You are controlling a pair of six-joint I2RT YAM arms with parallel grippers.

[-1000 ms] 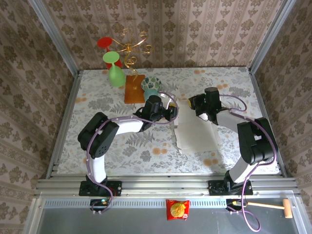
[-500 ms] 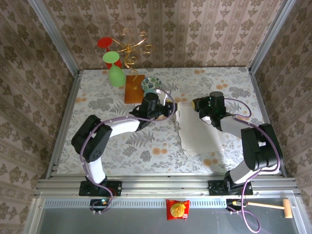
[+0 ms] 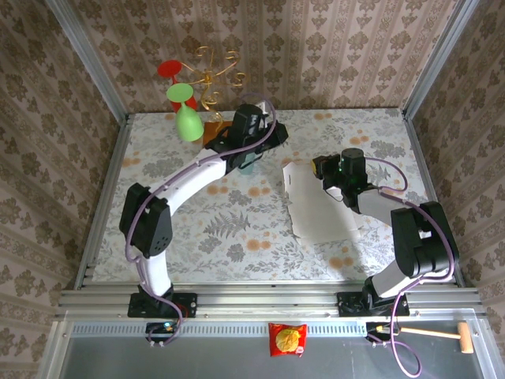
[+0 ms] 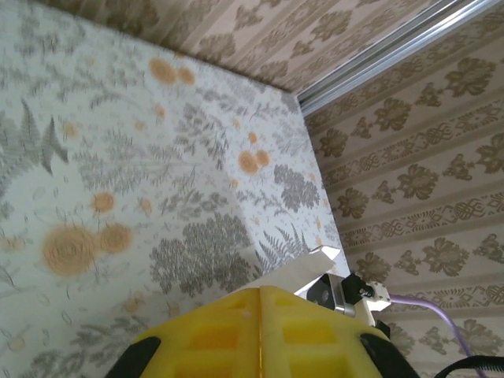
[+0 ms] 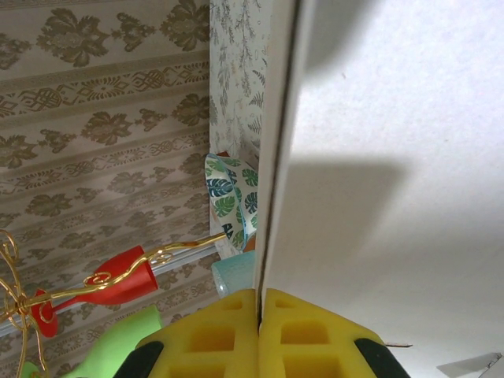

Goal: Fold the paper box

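The paper box (image 3: 319, 209), a pale flat cardboard sheet, lies on the flowered table right of centre. My right gripper (image 3: 322, 170) is shut on its far edge. In the right wrist view the yellow jaws (image 5: 258, 303) pinch the thin edge of the paper box (image 5: 394, 157). My left gripper (image 3: 268, 142) is raised off the table near the back, left of the sheet and apart from it. Its yellow jaws (image 4: 258, 295) are shut with nothing between them. Just beyond them in the left wrist view are a lifted corner of the paper box (image 4: 315, 264) and the right gripper's camera.
A brown wooden board with a gold wire stand (image 3: 211, 79) at the back left carries a red glass (image 3: 168, 69) and a green glass (image 3: 185, 114). A leaf-patterned cup (image 5: 228, 197) and a teal cup (image 5: 232, 276) stand near it. A snack packet (image 3: 288, 339) and a hammer (image 3: 442, 333) lie on the near ledge.
My left gripper has left the paper box's left edge, shut, and risen back toward the stand. The right gripper has kept its hold, and the sheet has shifted slightly right.
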